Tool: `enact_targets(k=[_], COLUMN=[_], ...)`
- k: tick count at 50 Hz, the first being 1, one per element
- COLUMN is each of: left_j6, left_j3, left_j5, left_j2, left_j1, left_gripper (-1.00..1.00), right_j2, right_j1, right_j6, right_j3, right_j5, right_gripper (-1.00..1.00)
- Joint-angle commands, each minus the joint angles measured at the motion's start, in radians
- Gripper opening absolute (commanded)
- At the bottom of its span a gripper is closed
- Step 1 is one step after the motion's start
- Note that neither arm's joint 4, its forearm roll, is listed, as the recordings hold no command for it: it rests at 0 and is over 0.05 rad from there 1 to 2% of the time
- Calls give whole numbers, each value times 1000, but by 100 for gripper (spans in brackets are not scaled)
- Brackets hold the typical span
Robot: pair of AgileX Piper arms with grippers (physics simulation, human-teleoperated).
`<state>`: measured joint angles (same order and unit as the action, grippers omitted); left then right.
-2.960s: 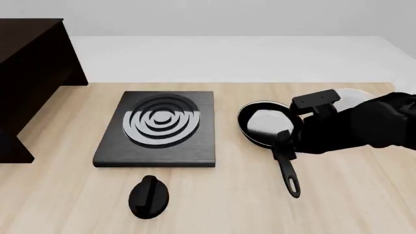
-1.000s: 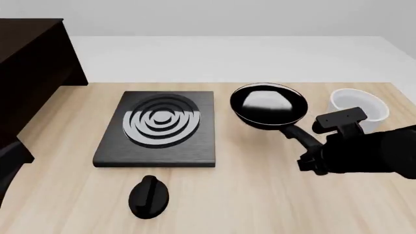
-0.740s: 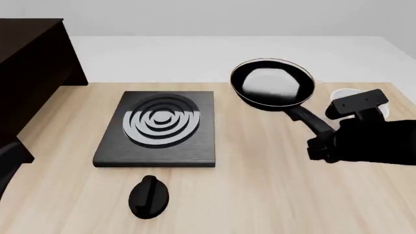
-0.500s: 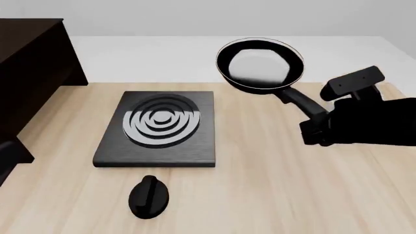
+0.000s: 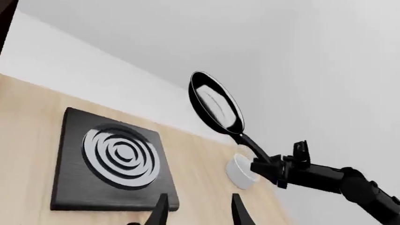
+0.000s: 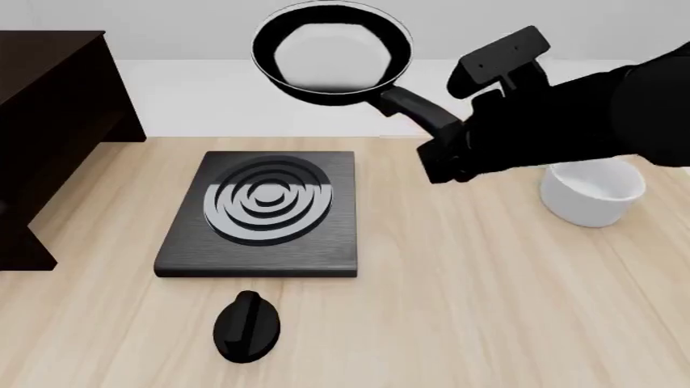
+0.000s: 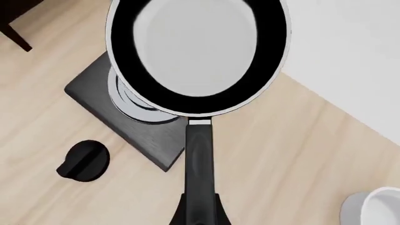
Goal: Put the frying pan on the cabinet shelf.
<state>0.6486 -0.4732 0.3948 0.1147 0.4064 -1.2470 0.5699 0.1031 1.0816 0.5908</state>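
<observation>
The front cam sits above and behind my arms, looking down the table [image 6: 453,323], with the stove plate [image 6: 262,214] mid-frame. My right wrist cam stares down along the frying pan [image 7: 196,54] handle up close. My left wrist cam sits low, looking across, and all three share stove plate and pan.

frying pan [image 6: 332,53] lifted off the table — carried higher and leftward, right pincer [image 6: 440,153] gripping its handle
</observation>
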Motion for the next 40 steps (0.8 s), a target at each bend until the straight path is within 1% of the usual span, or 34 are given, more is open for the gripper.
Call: enact_targets(k=[1,2,3,5,9,11,12,13,15,17,20,21,25,27,29,30,31,33,34,35,39,40], left_j6=[272,228,224,249,245,241,249,270,285,283,309,308,289,308,299,283,279,283,288,288,295,294], left_j3=[16,-22,-28,-6,10,-3,-4,4,14,19,18,9,-16,7,9,2,-3,-7,-4,-3,4,3], left_j5=[-174,-188,-202,-232,-249,-234,-233,-235,-233,-231,-229,-226,-218,-226,-225,-212,-204,-197,-198,-199,-202,-201], left_j2=[143,170,195,196,201,194,187,173,163,159,146,147,155,145,148,153,148,140,138,137,134,133], left_j1=[5,34,72,91,93,98,101,92,68,65,59,59,66,68,77,92,103,98,89,88,81,83], left_gripper=[100,100,100,100,100,100,100,100,100,100,100,100,100,100,100,100,100,100,100,100,100,100], right_j2=[-74,-82,-94,-111,-149,-163,-170,-179,-195,-202,-217,-224,-250,-268,-278,-273,-274,-296,-300,-307,-329,-332], right_j1=[78,82,91,102,141,156,165,177,194,208,222,228,264,288,301,275,277,318,333,337,365,367], right_j6=[14,9,10,16,10,5,5,7,8,18,2,-11,-7,-7,-5,-33,-41,-22,-25,-33,-20,-26], right_j3=[164,172,182,197,236,251,256,267,279,293,327,336,358,376,386,391,396,404,409,413,418,422], right_j5=[23,20,16,14,9,8,5,6,-5,-4,2,5,0,-3,-6,-16,-23,-22,-27,-27,-42,-40], right_gripper=[-100,-100,-100,-100,-100,-100,-100,-100,-100,-100,-100,-100,-100,-100,-100,-100,-100,-100,-100,-100,-100,-100])
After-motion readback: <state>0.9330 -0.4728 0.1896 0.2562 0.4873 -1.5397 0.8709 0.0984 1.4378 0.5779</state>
